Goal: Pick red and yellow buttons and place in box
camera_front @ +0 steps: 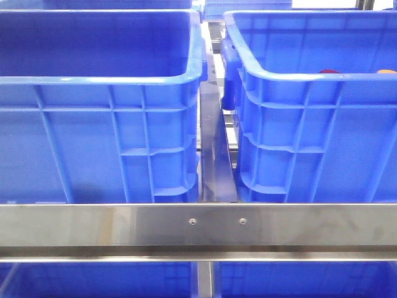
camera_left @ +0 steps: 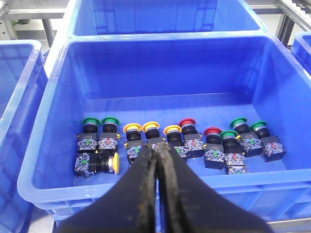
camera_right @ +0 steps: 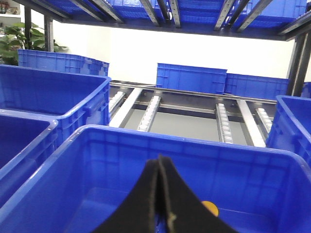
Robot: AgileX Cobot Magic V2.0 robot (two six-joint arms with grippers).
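In the front view two alike blue crates stand side by side: the box (camera_front: 93,81) on the left, its floor hidden, and a crate (camera_front: 298,77) on the right. A red button top (camera_front: 329,71) and an orange-yellow one (camera_front: 386,72) peek over the right crate's rim. In the left wrist view, a crate (camera_left: 160,40) holds a row of push buttons, among them yellow (camera_left: 132,128) and red (camera_left: 187,122). My left gripper (camera_left: 158,148) hangs shut and empty above them. My right gripper (camera_right: 160,160) is shut and empty over a crate (camera_right: 184,141) with a yellow button (camera_right: 210,208).
Green buttons (camera_left: 91,121) sit among the others, and one yellow button (camera_left: 114,162) lies on its side. A steel rail (camera_front: 198,226) crosses in front of the crates. More blue crates (camera_right: 192,77) and roller tracks (camera_right: 148,114) stand behind, with shelf beams overhead.
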